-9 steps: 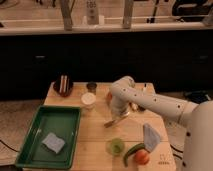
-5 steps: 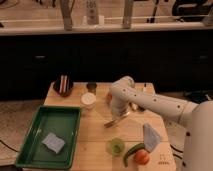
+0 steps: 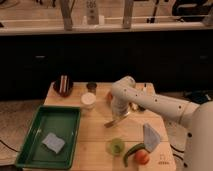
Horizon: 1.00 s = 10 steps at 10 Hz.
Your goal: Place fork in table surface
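Observation:
The fork (image 3: 113,122) is a thin silvery utensil lying slantwise at the middle of the table surface (image 3: 95,127), its upper right end at my gripper (image 3: 121,115). The gripper hangs from the white arm (image 3: 150,102), which reaches in from the right. It points down over the tabletop and is opening at the fork's handle end. The pronged end points to the lower left, low over the wood; I cannot tell whether it touches.
A green tray (image 3: 30,145) with a blue-grey sponge (image 3: 53,142) is at the front left. A white cup (image 3: 88,100), a dark bowl (image 3: 63,86) and a small dark cup (image 3: 91,86) stand at the back. A green cup (image 3: 116,146), green vegetable (image 3: 130,151), orange fruit (image 3: 142,157) and grey-blue bag (image 3: 150,136) are at the front right.

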Available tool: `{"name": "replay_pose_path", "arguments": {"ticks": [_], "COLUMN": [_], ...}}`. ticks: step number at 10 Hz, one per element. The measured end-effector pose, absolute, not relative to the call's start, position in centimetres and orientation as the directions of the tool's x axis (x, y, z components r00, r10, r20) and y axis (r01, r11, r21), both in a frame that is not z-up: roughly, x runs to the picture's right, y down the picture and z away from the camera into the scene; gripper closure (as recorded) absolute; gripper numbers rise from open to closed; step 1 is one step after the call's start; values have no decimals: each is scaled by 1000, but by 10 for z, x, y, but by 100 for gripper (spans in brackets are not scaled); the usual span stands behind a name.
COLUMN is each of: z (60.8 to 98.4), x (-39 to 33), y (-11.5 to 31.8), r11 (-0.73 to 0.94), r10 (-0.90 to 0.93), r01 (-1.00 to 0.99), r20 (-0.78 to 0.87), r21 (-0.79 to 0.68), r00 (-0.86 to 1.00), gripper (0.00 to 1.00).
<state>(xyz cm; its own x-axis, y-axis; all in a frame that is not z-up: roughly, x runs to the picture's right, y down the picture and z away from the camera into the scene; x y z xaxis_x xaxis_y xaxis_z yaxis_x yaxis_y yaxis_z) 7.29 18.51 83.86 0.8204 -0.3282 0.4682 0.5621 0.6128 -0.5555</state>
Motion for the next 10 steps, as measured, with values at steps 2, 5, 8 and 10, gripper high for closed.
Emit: {"name": "replay_pose_path", "arguments": {"ticks": [2, 5, 8, 10], "z": [840, 842, 844, 843], "x": [76, 78, 80, 80], "y": [186, 191, 194, 197], "r11": [618, 616, 614, 608], "r10": [-322, -316, -314, -322], "r01": [557, 557, 559, 565], "r20": [468, 473, 477, 478], "r21": [-555, -557, -557, -558], "r00": [823, 823, 821, 817], "gripper": [20, 20, 20, 20]}}
